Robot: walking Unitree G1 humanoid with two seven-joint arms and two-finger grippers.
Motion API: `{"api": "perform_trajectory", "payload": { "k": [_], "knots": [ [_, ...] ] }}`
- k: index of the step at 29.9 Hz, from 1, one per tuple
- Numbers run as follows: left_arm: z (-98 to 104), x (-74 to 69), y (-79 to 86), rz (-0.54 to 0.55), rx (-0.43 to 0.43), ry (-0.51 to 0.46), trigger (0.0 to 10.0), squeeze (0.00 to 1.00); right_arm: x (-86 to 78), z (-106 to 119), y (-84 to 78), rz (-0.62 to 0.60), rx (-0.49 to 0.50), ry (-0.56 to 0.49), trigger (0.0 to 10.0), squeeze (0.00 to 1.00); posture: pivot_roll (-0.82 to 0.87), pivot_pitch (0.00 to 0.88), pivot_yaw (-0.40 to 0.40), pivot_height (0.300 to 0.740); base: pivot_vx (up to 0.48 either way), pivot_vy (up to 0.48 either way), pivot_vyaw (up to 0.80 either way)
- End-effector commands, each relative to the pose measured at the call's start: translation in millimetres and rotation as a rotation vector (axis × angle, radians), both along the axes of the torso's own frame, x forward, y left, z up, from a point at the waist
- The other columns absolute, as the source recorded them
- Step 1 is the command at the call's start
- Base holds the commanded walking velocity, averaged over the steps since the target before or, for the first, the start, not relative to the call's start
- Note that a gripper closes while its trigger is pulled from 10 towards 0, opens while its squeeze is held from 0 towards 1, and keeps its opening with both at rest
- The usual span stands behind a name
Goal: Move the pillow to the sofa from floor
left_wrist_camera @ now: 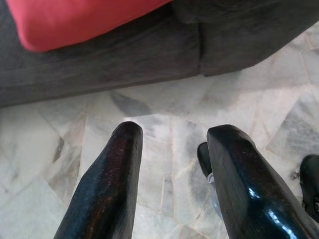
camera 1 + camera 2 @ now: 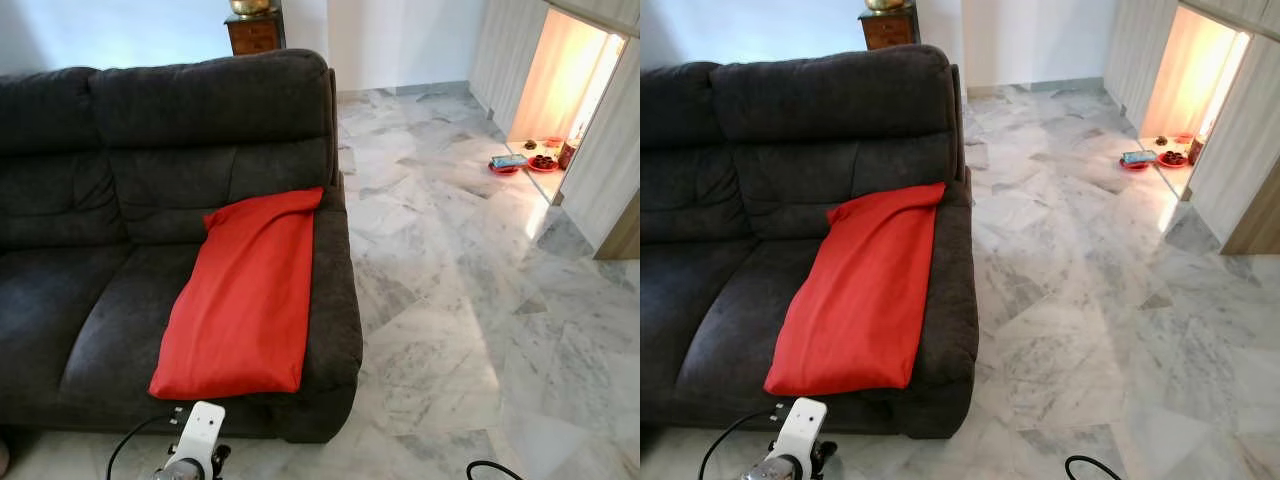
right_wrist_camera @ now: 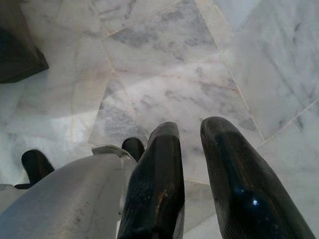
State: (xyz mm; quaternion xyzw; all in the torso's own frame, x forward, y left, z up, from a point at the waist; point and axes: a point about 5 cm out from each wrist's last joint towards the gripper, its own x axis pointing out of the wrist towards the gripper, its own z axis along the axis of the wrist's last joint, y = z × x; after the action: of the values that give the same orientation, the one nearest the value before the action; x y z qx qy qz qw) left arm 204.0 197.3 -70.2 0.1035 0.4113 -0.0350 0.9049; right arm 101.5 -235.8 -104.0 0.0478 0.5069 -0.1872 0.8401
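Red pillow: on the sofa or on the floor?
On the sofa. The red pillow lies across the dark sofa's right seat, leaning up against the backrest, none touching the marble floor.

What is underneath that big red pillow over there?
The red pillow lies on the dark sofa, its top leaning against the backrest and its lower end on the seat cushion beside the armrest. Whatever might sit on the seat directly beneath it is covered.

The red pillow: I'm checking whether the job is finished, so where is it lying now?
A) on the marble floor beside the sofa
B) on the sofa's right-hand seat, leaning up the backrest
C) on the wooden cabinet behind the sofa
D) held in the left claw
B: the red pillow lies along the seat of the sofa, its top edge against the backrest.
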Motion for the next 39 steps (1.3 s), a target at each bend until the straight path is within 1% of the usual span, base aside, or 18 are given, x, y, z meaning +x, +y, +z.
{"api": "perform_trajectory", "payload": {
  "k": [1, 2, 4, 8, 11, 15, 17, 20, 23, 32, 39],
  "knots": [
    [2.9, 0.6, 13.5, 0.047, 0.018, -0.016, 10.0, 0.0, -0.3, -1.4, 4.3, 0.006, 0.017, 0.011, 10.0, 0.0, -0.1, 0.0, 0.048, 0.74, 0.0, 0.0, 0.0],
    [4.9, 1.6, 21.7, 0.123, 0.004, -0.026, 10.0, 0.0, -1.1, -2.1, 6.1, 0.007, 0.021, 0.016, 10.0, 0.0, -0.1, 0.0, 0.046, 0.74, 0.0, 0.0, 0.0],
    [8.5, 4.7, 29.9, 0.161, -0.003, -0.037, 10.0, 0.0, -3.1, -3.3, 8.7, 0.009, 0.028, 0.027, 10.0, 0.0, -0.09, 0.0, 0.047, 0.74, 0.0, 0.0, 0.0],
    [10.8, 7.7, 31.0, 0.128, 0.002, -0.044, 10.0, 0.0, -6.3, -4.3, 9.5, 0.005, 0.032, 0.039, 10.0, 0.0, -0.1, 0.0, 0.051, 0.74, 0.0, 0.0, 0.0],
    [12.1, 8.2, 34.7, 0.152, -0.007, -0.052, 10.0, 0.0, -10.1, -5.2, 9.8, -0.012, 0.035, 0.041, 10.0, 0.0, -0.12, 0.0, 0.071, 0.74, 0.0, 0.0, 0.0],
    [11.1, 6.4, 35.0, 0.138, -0.001, -0.043, 10.0, 0.0, -11.9, -5.9, 11.4, -0.031, 0.045, 0.039, 10.0, 0.0, -0.13, 0.0, 0.075, 0.74, 0.0, 0.0, 0.0],
    [11.3, 7.1, 34.5, 0.141, 0.0, -0.044, 10.0, 0.0, -12.3, -6.1, 12.1, -0.032, 0.047, 0.041, 10.0, 0.0, -0.11, 0.0, 0.069, 0.74, 0.0, 0.0, 0.0],
    [13.8, 12.2, 31.8, 0.148, -0.005, -0.062, 10.0, 0.0, -11.5, -6.2, 13.4, -0.03, 0.05, 0.037, 10.0, 0.0, -0.1, 0.0, 0.066, 0.74, 0.0, 0.0, 0.0],
    [14.0, 12.7, 31.2, 0.15, -0.006, -0.065, 10.0, 0.0, -11.2, -6.1, 13.6, -0.035, 0.05, 0.033, 10.0, 0.0, -0.09, 0.0, 0.064, 0.74, 0.0, 0.0, 0.0],
    [12.3, 8.8, 33.3, 0.167, -0.006, -0.059, 10.0, 0.0, -9.3, -6.0, 15.2, -0.042, 0.059, 0.027, 10.0, 0.0, -0.07, 0.0, 0.066, 0.74, 0.0, 0.31, 0.0],
    [9.8, 3.1, 36.9, 0.18, -0.002, -0.044, 10.0, 0.0, -6.6, -5.8, 16.6, -0.038, 0.063, 0.024, 10.0, 0.0, -0.06, 0.0, 0.063, 0.74, 0.0, 0.297, 0.0]
  ]
}}
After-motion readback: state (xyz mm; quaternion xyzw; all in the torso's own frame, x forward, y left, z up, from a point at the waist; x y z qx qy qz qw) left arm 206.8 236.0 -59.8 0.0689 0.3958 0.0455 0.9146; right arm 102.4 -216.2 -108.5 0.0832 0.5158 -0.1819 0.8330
